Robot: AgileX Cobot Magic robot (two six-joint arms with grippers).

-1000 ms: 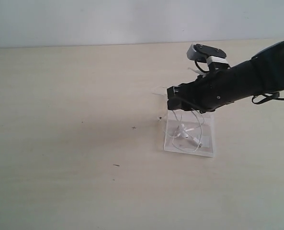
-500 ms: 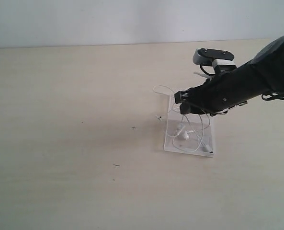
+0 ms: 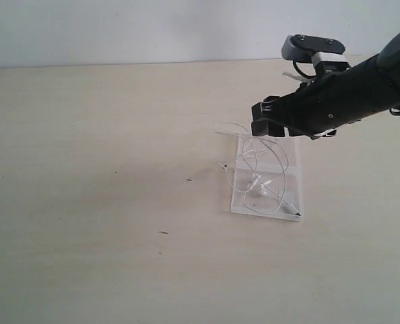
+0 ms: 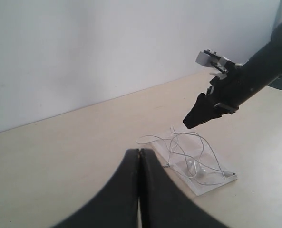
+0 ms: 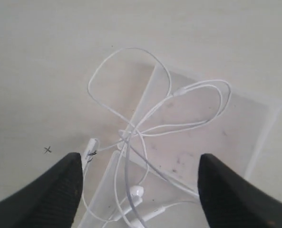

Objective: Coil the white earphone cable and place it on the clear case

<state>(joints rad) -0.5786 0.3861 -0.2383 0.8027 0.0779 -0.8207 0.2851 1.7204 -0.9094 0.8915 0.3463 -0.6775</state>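
Note:
The white earphone cable (image 3: 264, 167) lies in loose loops on the clear case (image 3: 267, 212), with one loop spilling over its far left edge onto the table. Both earbuds (image 5: 137, 191) rest on the case. My right gripper (image 3: 262, 128) hovers just above the far end of the case, open and empty, not touching the cable. In the right wrist view the cable (image 5: 145, 128) and case (image 5: 205, 152) lie between the spread fingers (image 5: 60, 190) of that gripper (image 5: 140, 159). My left gripper (image 4: 139, 151) is shut and empty, well short of the case (image 4: 219, 183).
The pale wooden table (image 3: 105, 169) carries only a few small dark specks (image 3: 189, 179). A white wall runs along its far edge. The right arm (image 4: 245, 80) reaches in over the case.
My right gripper has lifted up and back to the right, off the case. The cable stays behind on the case, its loops now uncovered.

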